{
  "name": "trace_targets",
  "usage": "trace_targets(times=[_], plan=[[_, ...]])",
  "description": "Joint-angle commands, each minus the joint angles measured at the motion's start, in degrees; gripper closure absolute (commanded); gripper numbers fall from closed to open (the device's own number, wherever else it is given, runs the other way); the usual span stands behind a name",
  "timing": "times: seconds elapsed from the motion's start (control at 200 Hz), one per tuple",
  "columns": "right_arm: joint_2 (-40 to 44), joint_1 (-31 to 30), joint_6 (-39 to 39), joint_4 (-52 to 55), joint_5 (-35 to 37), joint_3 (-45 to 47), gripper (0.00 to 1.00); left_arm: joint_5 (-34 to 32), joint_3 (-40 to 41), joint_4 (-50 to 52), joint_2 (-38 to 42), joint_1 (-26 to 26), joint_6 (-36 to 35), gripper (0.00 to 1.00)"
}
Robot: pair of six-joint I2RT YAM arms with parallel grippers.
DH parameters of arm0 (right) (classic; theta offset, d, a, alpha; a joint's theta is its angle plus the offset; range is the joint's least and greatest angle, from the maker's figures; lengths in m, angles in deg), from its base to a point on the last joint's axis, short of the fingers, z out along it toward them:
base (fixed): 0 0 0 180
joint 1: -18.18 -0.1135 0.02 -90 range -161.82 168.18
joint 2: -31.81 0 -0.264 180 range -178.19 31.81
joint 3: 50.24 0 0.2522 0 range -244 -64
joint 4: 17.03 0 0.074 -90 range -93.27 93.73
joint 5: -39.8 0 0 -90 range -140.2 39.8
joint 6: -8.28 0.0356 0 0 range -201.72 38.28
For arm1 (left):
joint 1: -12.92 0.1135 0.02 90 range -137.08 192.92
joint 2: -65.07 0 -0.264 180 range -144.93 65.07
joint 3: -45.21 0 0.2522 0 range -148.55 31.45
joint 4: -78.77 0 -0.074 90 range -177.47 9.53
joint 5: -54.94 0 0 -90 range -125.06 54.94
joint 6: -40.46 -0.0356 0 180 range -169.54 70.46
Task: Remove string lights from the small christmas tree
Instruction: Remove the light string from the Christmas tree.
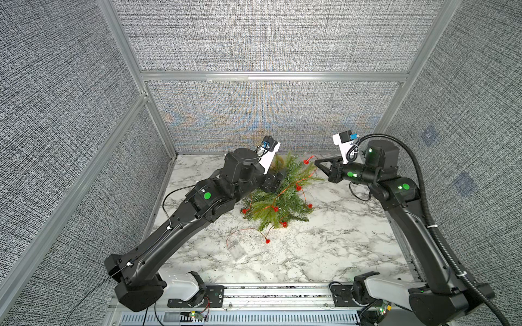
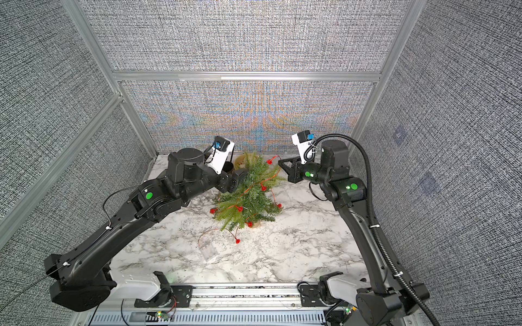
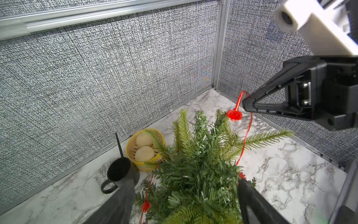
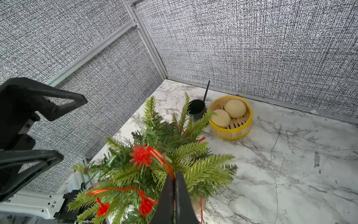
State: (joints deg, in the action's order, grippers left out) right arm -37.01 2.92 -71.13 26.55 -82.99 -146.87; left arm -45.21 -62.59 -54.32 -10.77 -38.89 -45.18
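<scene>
L claw [image 4: 74, 129] wide; R claw [image 1: 317, 163] tight on lights [image 1: 275, 209]

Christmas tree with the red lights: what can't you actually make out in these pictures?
- Christmas tree: base mostly under fronds in both top views.
- Black mug: in a top view, nearly hidden behind the left arm's camera.
- Battery box: clear, faint against the marble table.
- String lights: route round the tree's far side covered by fronds.

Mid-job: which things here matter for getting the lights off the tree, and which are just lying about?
Job: string lights, right gripper pinching them, tree, battery box, open left gripper.
Lying about: black mug, yellow basket, two buns.
</scene>
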Motion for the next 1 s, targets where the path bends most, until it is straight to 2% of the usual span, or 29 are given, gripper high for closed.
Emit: trace_targets(times=[0.0, 0.255, 0.59, 0.77, 0.825, 0.996], plan=[[1.3, -0.7, -0.3, 2.0, -0.6, 0.1, 1.00, 0.1, 1.2, 0.1, 1.9, 0.0, 3.5, 0.16], [5.8, -3.5, 0.6, 2.3, -1.6, 2.0, 1.00, -0.5, 8.3, 1.7, 8.8, 0.0, 8.5, 0.12], [10.5, -7.1, 2.3, 1.8, -3.8, 6.9, 1.00, 1.1, 15.6, 2.4, 15.1, 0.0, 15.9, 0.13], [13.3, -9.5, 2.6, 2.3, -7.2, 9.1, 1.00, 2.2, 17.9, 4.6, 17.4, 0.0, 18.5, 0.14], [14.1, -10.2, 2.8, 2.6, -7.5, 9.1, 1.00, 3.6, 18.6, 5.0, 18.2, 0.0, 18.5, 0.15], [14.5, -12.8, 3.2, 3.5, -9.1, 8.1, 1.00, 13.8, 22.0, 4.6, 19.1, 0.0, 13.4, 0.23]])
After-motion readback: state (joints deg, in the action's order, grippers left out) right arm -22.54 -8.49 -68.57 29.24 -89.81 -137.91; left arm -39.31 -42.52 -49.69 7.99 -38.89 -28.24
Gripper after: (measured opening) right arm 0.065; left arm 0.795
